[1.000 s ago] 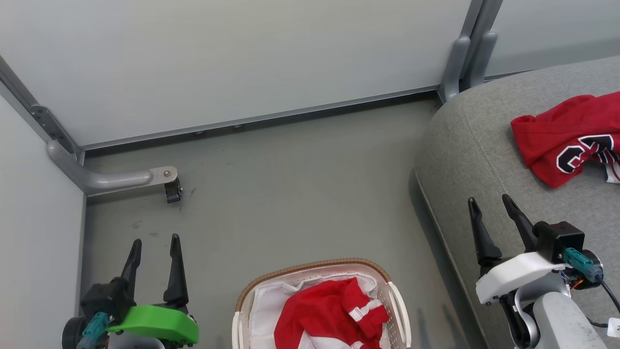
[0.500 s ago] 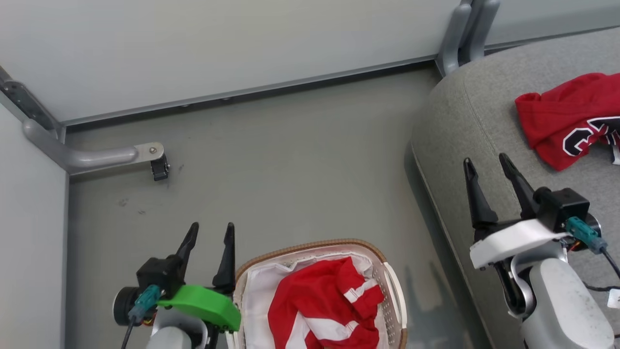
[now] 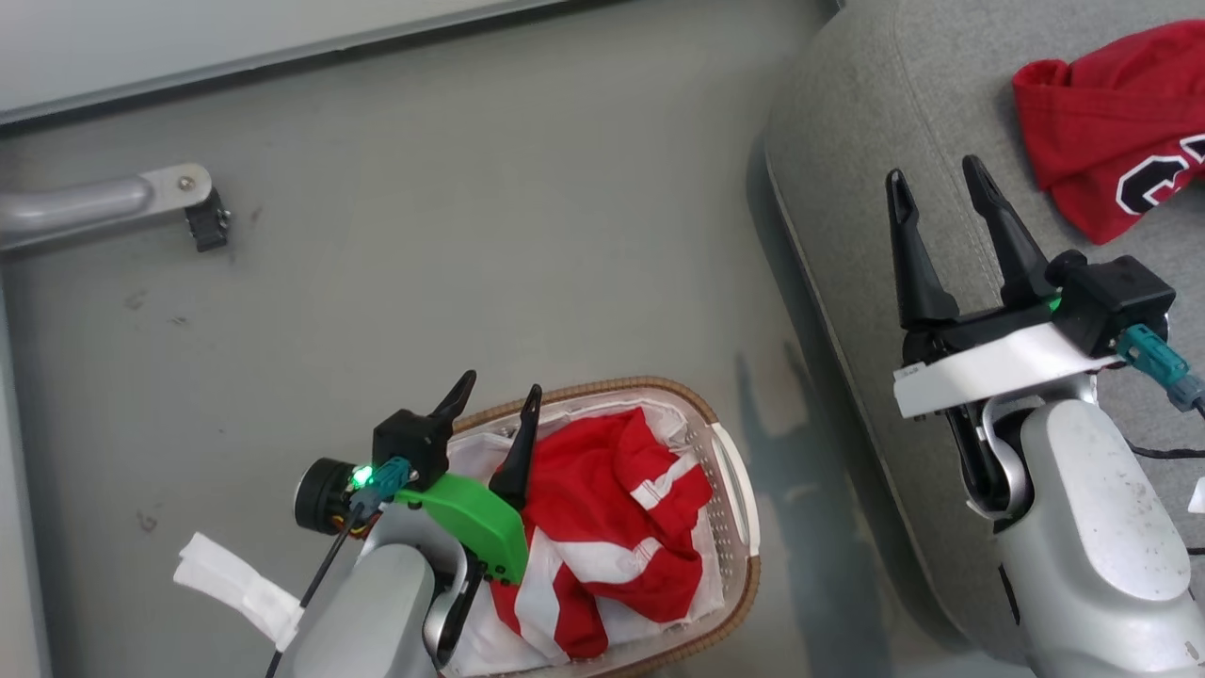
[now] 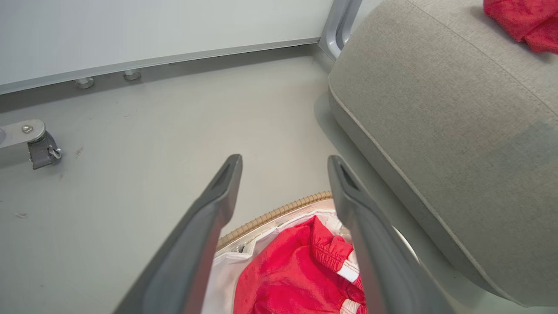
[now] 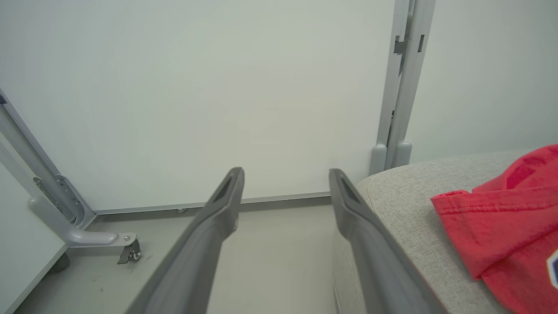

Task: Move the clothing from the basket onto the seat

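The white basket (image 3: 602,388) with a brown woven rim stands on the floor and holds a crumpled red garment with white stripe trim (image 3: 617,508). My left gripper (image 3: 500,384) hangs open over the basket's left rim, nothing between its fingers; its wrist view shows the same garment (image 4: 296,270) below the fingertips. A red jersey with black-and-white numerals (image 3: 1101,132) lies on the grey seat (image 3: 847,141) at the right. My right gripper (image 3: 932,169) stands open and empty over the seat's front edge, left of the jersey (image 5: 501,226).
A grey partition foot with a caster (image 3: 193,202) juts from the left onto the floor. Pale wall panels (image 5: 218,87) close the back, with a metal post (image 5: 401,87) by the seat's corner. Bare floor (image 3: 471,235) lies between basket and wall.
The head camera has tilted down, shifting the whole picture up. My left gripper has moved right, from beside the basket to over its left rim. The right gripper stays open over the seat edge.
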Robot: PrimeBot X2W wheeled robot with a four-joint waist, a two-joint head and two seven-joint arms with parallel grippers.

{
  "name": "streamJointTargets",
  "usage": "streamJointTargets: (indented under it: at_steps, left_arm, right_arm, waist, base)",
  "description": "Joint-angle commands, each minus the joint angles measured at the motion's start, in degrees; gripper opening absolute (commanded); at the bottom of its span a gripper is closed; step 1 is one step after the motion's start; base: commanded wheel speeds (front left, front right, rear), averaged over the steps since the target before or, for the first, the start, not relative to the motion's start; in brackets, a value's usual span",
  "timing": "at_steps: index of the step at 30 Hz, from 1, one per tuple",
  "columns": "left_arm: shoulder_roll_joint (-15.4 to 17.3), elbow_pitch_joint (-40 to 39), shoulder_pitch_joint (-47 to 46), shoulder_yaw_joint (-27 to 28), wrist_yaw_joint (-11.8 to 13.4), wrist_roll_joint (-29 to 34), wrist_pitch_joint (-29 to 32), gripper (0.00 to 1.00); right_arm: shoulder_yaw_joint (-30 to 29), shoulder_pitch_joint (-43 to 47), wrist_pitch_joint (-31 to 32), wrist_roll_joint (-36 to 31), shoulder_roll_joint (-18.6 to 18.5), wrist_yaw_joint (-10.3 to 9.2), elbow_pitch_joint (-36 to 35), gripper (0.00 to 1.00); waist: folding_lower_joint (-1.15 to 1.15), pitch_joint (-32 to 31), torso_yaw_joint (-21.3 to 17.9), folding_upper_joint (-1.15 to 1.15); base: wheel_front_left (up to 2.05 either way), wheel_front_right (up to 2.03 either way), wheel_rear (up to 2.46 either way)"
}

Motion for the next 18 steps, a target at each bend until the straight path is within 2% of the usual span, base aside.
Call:
streamJointTargets:
  at_steps: [1, 7, 18]
  left_arm:
    - [0.39, 1.26, -2.25, -0.95, -0.18, -0.62, -0.03, 1.00]
    - [0.40, 9.30, -8.54, -7.13, -0.19, -1.60, -0.02, 1.00]
    - [1.44, 22.57, -16.35, -16.16, -0.19, -1.19, -0.02, 1.00]
  right_arm:
    - [0.09, -1.40, -0.27, 0.38, 0.16, -0.06, -0.66, 1.00]
    - [0.67, -4.97, -0.26, 0.82, 0.92, -0.06, -3.17, 1.00]
    - [0.98, -8.82, -0.27, 1.61, 1.86, -0.06, -6.93, 1.00]
  waist:
    - [0.00, 6.15, -3.49, 0.00]
    - [0.00, 12.91, -5.47, 0.00]
    - [0.00, 20.64, -7.77, 0.00]
  base:
    - [0.00, 0.00, 0.00]
    - [0.00, 0.00, 0.00]
    - [0.00, 0.00, 0.00]
